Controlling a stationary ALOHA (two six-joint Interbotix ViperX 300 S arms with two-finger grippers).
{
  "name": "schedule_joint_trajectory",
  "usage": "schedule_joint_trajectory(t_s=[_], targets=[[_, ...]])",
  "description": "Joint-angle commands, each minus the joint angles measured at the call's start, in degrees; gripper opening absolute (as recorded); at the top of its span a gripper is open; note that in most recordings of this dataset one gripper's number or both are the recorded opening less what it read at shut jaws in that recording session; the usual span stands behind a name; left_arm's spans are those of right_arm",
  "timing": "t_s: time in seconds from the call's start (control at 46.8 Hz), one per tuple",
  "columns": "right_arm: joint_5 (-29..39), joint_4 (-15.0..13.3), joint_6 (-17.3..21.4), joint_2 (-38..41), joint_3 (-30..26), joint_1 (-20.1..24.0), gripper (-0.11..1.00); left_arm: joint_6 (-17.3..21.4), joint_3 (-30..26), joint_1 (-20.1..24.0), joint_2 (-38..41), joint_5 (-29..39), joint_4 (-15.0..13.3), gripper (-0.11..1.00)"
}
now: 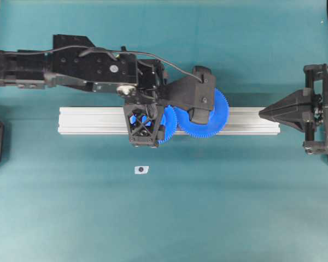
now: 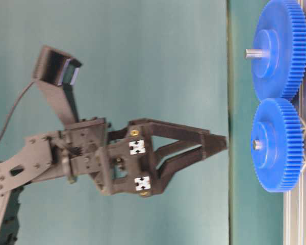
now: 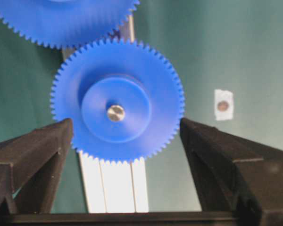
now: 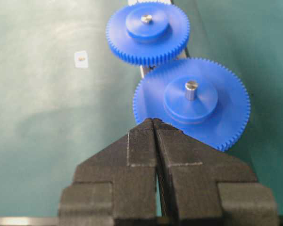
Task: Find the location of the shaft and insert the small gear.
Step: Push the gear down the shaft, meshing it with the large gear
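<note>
So from where I'm standing this one looks basically done. The small gear point(image 3: 117, 100) is sitting flat on the aluminium rail point(image 1: 87, 120), and in the left wrist view there's a shiny metal tip poking through the middle of its hub, which I take to be the shaft point(image 3: 115, 113). Its teeth butt right up against the larger blue gear point(image 4: 192, 102) next to it on the rail, which has its own taller grey pin sticking up.

The left claw point(image 3: 125, 136) is spread wide, one finger either side of the small gear and not touching it. From the table-level view it looks backed off from the gear face, so I'd say it has let go. The right claw point(image 4: 154, 123) is pinched fully closed with nothing in it, parked well above the rail's end, pointing at the larger gear.

There's also a little white tag with a dark dot point(image 1: 141, 170) on the green counter point(image 1: 235, 207) near the rail, on the small gear's side. Can't really tell what it is, too small and blurry.

What's left, as far as I can judge: check the gear is seated all the way down on the shaft, then pull the left arm clear.
</note>
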Motion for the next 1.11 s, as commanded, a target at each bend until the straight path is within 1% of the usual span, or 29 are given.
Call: schedule_joint_trajectory(t_s=[0.0,0.192,1.089], targets=[[-0.53,0.09,1.14,0.26,-0.53,-0.18,0.0,-0.09,-0.97,-0.26,-2.64,-0.09,0.09,0.88],[-0.53,0.09,2.2,0.26,-0.26,-0.18,0.0,0.0,-0.97,-0.35,-3.16,-0.09,0.18,0.88],[-0.44,0.09,2.2,-0.18,-0.26,-0.18,0.0,-0.18,-0.97,-0.62,-4.22,1.05,0.18,0.88]])
